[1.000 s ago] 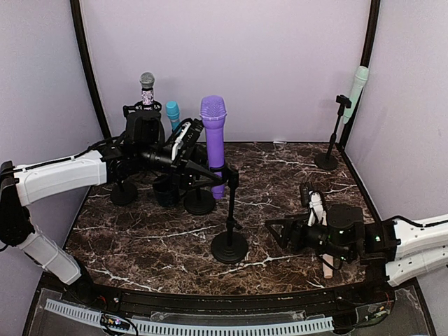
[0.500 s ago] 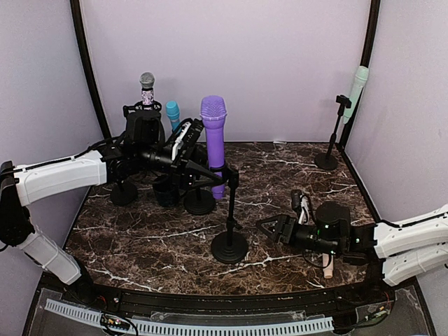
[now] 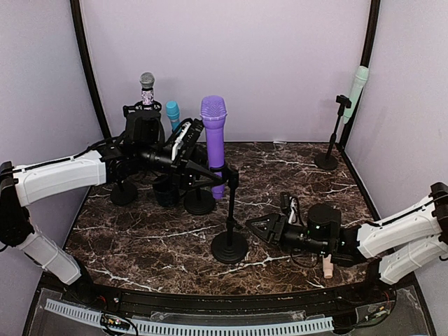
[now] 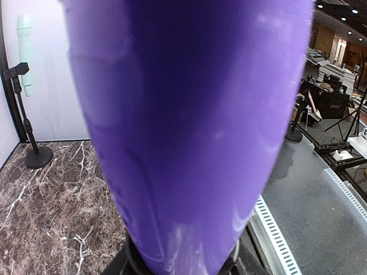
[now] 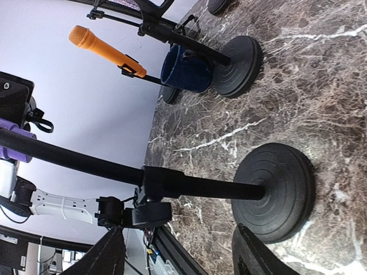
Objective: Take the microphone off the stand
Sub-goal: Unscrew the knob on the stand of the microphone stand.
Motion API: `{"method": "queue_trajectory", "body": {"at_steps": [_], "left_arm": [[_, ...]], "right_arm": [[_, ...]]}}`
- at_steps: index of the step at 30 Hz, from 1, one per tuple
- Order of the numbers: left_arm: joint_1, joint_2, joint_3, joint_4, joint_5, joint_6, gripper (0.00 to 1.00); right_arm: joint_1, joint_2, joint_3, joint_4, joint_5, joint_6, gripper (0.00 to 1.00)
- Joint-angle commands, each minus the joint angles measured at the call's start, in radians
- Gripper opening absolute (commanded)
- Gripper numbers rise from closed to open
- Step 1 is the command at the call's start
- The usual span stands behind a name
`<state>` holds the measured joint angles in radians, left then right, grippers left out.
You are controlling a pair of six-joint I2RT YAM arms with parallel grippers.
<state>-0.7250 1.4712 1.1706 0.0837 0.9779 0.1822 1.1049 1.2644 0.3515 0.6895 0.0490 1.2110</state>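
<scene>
A purple microphone (image 3: pixel 213 136) stands upright in the clip of a black stand (image 3: pixel 232 210) with a round base (image 3: pixel 229 247) at the table's middle. My left gripper (image 3: pixel 207 175) reaches in from the left and is shut on the microphone's lower body; in the left wrist view the microphone (image 4: pixel 189 126) fills the frame. My right gripper (image 3: pixel 253 227) lies low on the table just right of the stand's base, open. In the right wrist view the stand's pole (image 5: pixel 206 188) and base (image 5: pixel 281 192) lie just ahead of its fingertips (image 5: pixel 252 252), untouched.
Behind the left arm stand a grey microphone (image 3: pixel 147 80), a teal one (image 3: pixel 172 110) and more black bases (image 3: pixel 199 201). A mint microphone (image 3: pixel 358 84) sits on a stand at the back right. An orange microphone (image 5: pixel 100 48) and a blue cup (image 5: pixel 186 69) show in the right wrist view.
My right arm has slid left across the table toward the stand's base, and its jaws have narrowed somewhat. The left arm and the purple microphone have not moved.
</scene>
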Motion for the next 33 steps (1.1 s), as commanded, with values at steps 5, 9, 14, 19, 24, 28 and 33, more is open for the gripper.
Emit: {"method": "queue_trajectory", "body": {"at_steps": [5,9,14,19,24,28,33], "left_arm": [[-0.005,0.004,-0.048,-0.154,-0.063,0.0,0.0],[-0.005,0.001,-0.046,-0.155,-0.062,0.0,0.0],[-0.004,-0.004,-0.048,-0.158,-0.062,0.003,0.0],[-0.005,-0.003,-0.047,-0.159,-0.061,0.003,0.0],[-0.005,-0.003,-0.047,-0.159,-0.061,0.005,0.0],[-0.004,-0.002,-0.046,-0.16,-0.06,0.005,0.0],[-0.005,-0.003,-0.048,-0.16,-0.06,0.006,0.0]], "right_arm": [[0.005,0.119,0.056,0.203,-0.044,0.038,0.57],[0.013,0.161,0.075,0.221,-0.044,0.038,0.54],[0.016,0.197,0.092,0.245,-0.044,0.042,0.52],[0.02,0.228,0.097,0.283,-0.044,0.058,0.46],[0.025,0.249,0.101,0.315,-0.044,0.068,0.38],[0.027,0.25,0.093,0.341,-0.044,0.067,0.31],[0.029,0.238,0.074,0.357,-0.039,0.054,0.2]]}}
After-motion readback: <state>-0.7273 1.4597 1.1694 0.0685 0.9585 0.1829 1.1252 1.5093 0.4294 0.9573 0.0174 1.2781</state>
